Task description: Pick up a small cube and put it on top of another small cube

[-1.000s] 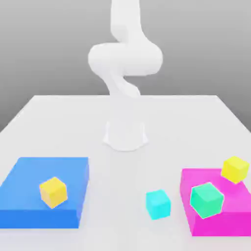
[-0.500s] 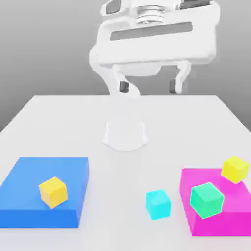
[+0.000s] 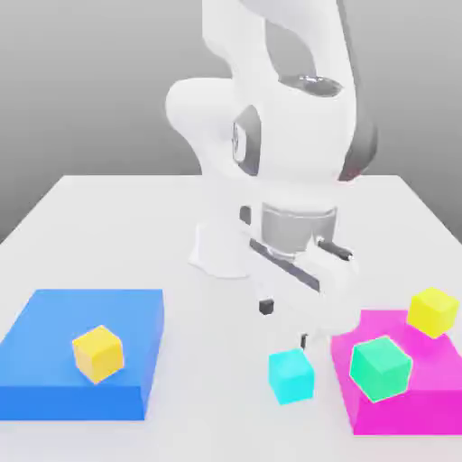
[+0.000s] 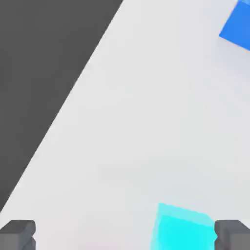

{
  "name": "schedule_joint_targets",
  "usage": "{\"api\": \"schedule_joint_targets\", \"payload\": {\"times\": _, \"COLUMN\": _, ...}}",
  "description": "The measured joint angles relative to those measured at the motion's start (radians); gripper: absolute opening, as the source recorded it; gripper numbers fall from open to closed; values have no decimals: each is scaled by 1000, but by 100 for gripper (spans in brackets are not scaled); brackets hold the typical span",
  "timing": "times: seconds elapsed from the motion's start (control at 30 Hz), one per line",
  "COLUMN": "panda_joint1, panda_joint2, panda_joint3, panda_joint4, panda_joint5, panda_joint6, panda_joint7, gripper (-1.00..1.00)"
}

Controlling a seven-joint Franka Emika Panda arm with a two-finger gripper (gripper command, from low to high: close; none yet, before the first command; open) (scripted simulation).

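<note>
**Observer:** Your gripper point(image 3: 284, 323) hangs low over the white table point(image 3: 117, 235), just behind the cyan cube point(image 3: 291, 375) as the exterior view has it. Fingers spread wide, nothing between them. One dark fingertip point(image 3: 265, 307) shows to the exterior view's left; the other sits nearer the cube's far edge.

**Operator:** Where exactly is the cube I'm after?

**Observer:** You find it resting on the bare table, near the front edge, between the blue platform point(image 3: 54, 361) on the exterior view's left and the magenta platform point(image 3: 424, 397) on the exterior view's right. It lies closer to the magenta one, just beside it, and I cannot tell whether they touch. In the hand view the cyan cube point(image 4: 183, 229) sits close to one pad point(image 4: 233, 234), with the other pad point(image 4: 17, 233) well apart from it. Your gripper is off-centre over it, and no contact is visible.

**Operator:** Other cubes?

**Observer:** You have a mint-green cube point(image 3: 380, 368) sitting on the magenta platform, near its front left part. A yellow cube point(image 3: 432, 312) perches at that platform's far right corner, tilted. A second yellow cube point(image 3: 97, 353) rests on the blue platform, towards its near right. A corner of the blue platform point(image 4: 239, 27) shows in the hand view too.
</note>
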Motion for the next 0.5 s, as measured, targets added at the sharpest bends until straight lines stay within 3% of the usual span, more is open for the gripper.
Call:
{"api": "schedule_joint_targets", "payload": {"times": 0.17, "panda_joint1": 28, "panda_joint2": 121, "panda_joint3": -27, "panda_joint4": -31, "panda_joint5": -70, "panda_joint6": 81, "panda_joint7": 184, "gripper": 0}}
{"api": "schedule_joint_targets", "payload": {"times": 0.4, "panda_joint1": 203, "panda_joint2": 299, "panda_joint3": -257, "panda_joint4": 9, "panda_joint5": -314, "panda_joint6": 210, "panda_joint7": 374, "gripper": 0}}
{"api": "schedule_joint_targets", "payload": {"times": 0.43, "panda_joint1": 237, "panda_joint2": 322, "panda_joint3": -296, "panda_joint4": 14, "panda_joint5": -334, "panda_joint6": 228, "panda_joint7": 389, "gripper": -100}}
{"api": "schedule_joint_targets", "payload": {"times": 0.5, "panda_joint1": 237, "panda_joint2": 322, "panda_joint3": -296, "panda_joint4": 14, "panda_joint5": -334, "panda_joint6": 228, "panda_joint7": 389, "gripper": -100}}
